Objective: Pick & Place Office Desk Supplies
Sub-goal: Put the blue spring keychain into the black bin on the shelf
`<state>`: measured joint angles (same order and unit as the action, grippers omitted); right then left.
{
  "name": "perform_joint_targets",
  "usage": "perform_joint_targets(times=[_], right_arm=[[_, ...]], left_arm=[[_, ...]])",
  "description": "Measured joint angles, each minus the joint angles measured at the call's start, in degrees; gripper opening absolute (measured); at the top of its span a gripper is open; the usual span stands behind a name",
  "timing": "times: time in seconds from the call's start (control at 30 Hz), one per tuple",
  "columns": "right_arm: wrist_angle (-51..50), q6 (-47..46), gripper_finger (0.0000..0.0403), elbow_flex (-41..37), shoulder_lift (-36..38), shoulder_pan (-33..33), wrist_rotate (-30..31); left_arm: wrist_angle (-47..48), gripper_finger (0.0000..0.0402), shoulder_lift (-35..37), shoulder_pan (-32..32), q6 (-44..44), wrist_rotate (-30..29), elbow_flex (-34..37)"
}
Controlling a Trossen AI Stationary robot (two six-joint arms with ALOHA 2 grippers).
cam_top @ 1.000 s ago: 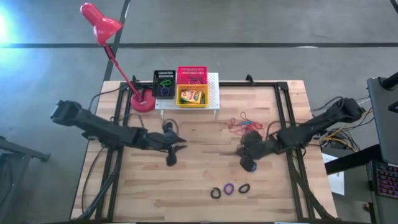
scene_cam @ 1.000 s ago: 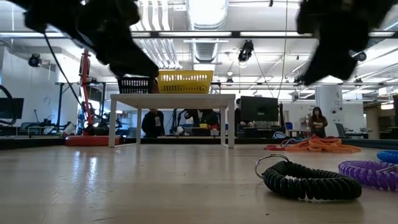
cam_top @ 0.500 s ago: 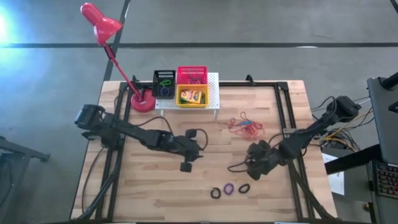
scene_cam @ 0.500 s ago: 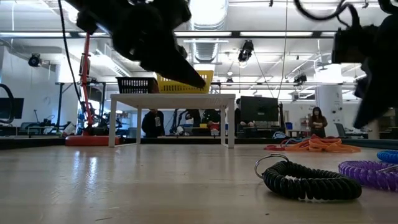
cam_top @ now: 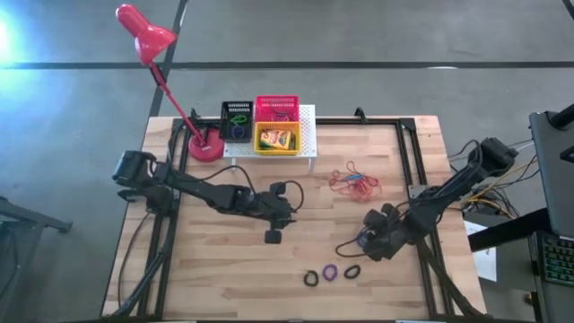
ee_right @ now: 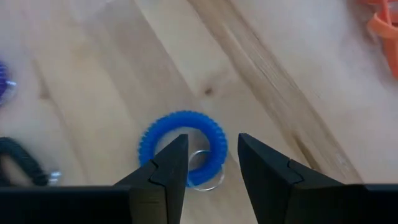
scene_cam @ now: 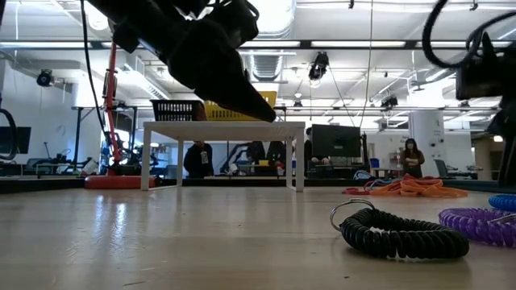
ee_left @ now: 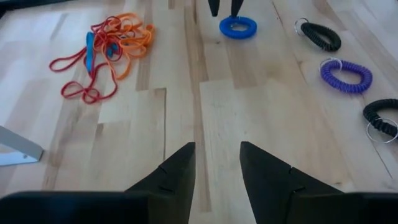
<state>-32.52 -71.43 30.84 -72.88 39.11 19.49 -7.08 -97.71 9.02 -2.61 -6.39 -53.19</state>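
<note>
The blue coil ring (ee_right: 183,148) lay flat on the table (cam_top: 296,260) near its right side, springy and feather-light, so the half-open, empty right pincer (ee_right: 210,163) above it looked best pinching one arc of the band.

Pale wooden bench (cam_top: 224,260) of planks. At its far edge, a red lamp base (cam_top: 205,148) beside a white perforated stand (cam_top: 308,135). Toward the right side, a tangle of red-orange rubber bands (cam_top: 353,180); nearer the front, a blue coil ring (ee_left: 237,27), then black (cam_top: 311,279), purple (cam_top: 330,271) and black (cam_top: 352,270) coil rings in a row.
</note>
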Motion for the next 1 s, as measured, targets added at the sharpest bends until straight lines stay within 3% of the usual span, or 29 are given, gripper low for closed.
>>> perform_joint_targets(times=[0.2, 0.43, 0.57, 0.67, 0.77, 0.9, 1.0], right_arm=[[0.25, 3.26, 0.0119, -0.33, -4.41, 0.02, -0.11], [5.28, 4.51, 0.0039, -0.35, -7.11, -0.02, 0.06], [15.69, 5.34, 0.0018, -0.51, -8.54, -0.42, 7.23], [25.54, 8.19, 0.0017, -0.42, -9.59, -2.51, 16.46], [35.81, 13.26, 0.0016, -0.49, -11.51, -5.57, 23.74], [48.88, 21.99, 0.0015, -0.19, -14.61, -11.03, 27.6], [56.8, 27.05, 0.0015, 0.72, -17.63, -15.34, 29.5]], left_arm=[[0.05, 0.0129, 0.0, -0.07, 0.01, 0.0, 0.02], [2.74, 0.0129, 0.0, -0.07, 0.71, 0.02, 0.02], [3.98, 0.0129, 0.37, -0.68, 4.25, 2.83, 1.49], [-8.85, 0.0129, 0.48, -0.81, 8.92, 7.49, 7.38], [-26.35, 0.0129, 0.48, -0.71, 14.33, 8.52, 14.41], [-43.73, 0.0129, 0.44, -1.34, 15.2, 2.73, 20.77], [-47.19, 0.0134, 0.44, -2.28, 12.19, 1.59, 21.71]])
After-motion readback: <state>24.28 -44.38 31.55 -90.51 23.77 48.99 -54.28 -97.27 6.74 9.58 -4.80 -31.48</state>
